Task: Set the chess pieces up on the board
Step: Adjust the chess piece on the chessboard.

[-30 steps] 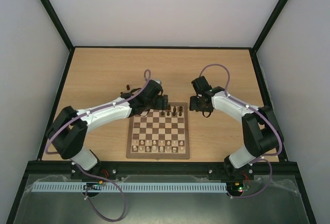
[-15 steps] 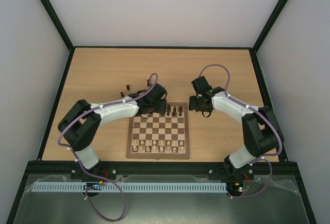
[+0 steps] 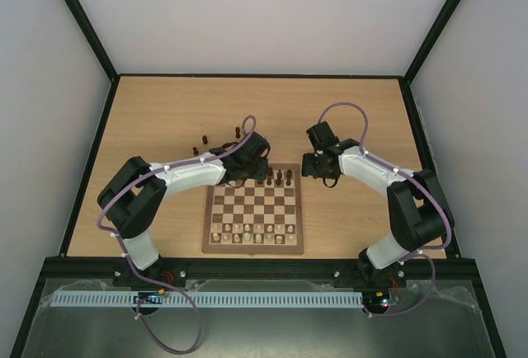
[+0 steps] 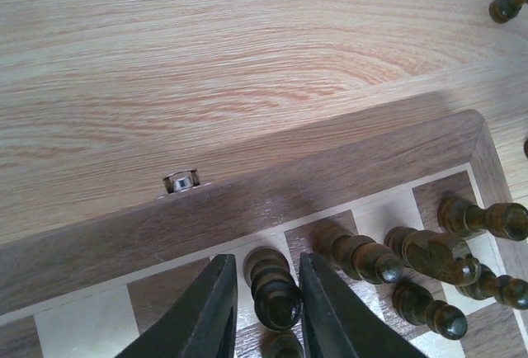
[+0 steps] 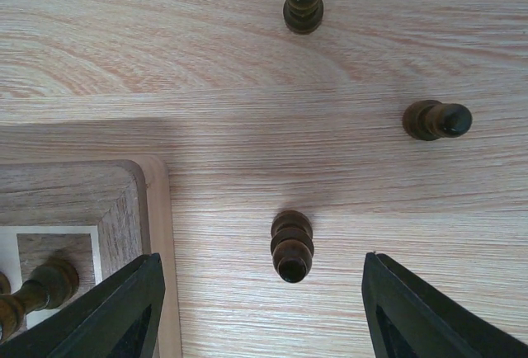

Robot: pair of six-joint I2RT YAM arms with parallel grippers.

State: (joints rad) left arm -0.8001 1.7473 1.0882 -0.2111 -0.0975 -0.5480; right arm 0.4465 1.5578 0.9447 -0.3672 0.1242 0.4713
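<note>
Your left arm (image 3: 177, 175) has drawn its elbow in since a second ago. Its jaws have narrowed around a dark piece (image 4: 272, 292) on the board (image 4: 124, 226)'s far row, but you cannot tell if they grip. Your right jaws are unchanged, wide over a piece (image 5: 291, 247) on the desk (image 5: 247, 61) just off the board's corner, with more pieces beyond.

The left gripper (image 3: 257, 171) sits low over the board's (image 3: 252, 206) far edge, among dark chess pieces (image 3: 279, 178); the right gripper (image 3: 318, 168) hangs just off its far right corner. Cream pieces (image 3: 247, 232) line the 2 near rows.
</note>
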